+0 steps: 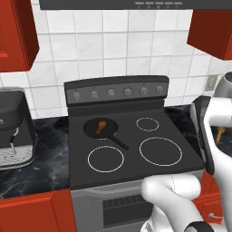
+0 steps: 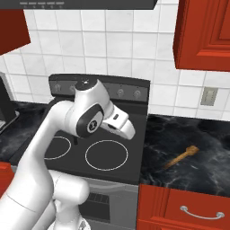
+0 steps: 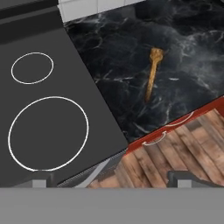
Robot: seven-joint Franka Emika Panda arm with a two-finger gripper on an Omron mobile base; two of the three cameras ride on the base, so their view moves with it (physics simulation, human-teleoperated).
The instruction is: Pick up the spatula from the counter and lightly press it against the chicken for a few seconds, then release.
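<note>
The wooden spatula (image 3: 152, 73) lies flat on the black marble counter (image 3: 113, 48) to the right of the stove, also seen as the spatula (image 2: 182, 156) and the spatula (image 1: 220, 134). A chicken drumstick (image 1: 100, 125) sits in a black pan (image 1: 102, 128) on the stove's rear left burner. My gripper (image 3: 111, 181) hovers high over the stove's front right corner, open, its two fingertips (image 3: 41, 180) far apart with nothing between them. The spatula is well ahead of it and apart from it. My hand (image 2: 120, 123) hangs over the stove top, left of the spatula.
The black stove (image 1: 131, 158) has several ringed burners and a knob panel (image 1: 118, 92) at the back. A coffee machine (image 1: 15, 129) stands on the left counter. Red cabinets (image 2: 204, 33) hang above; a red drawer with a handle (image 2: 201, 213) sits under the right counter.
</note>
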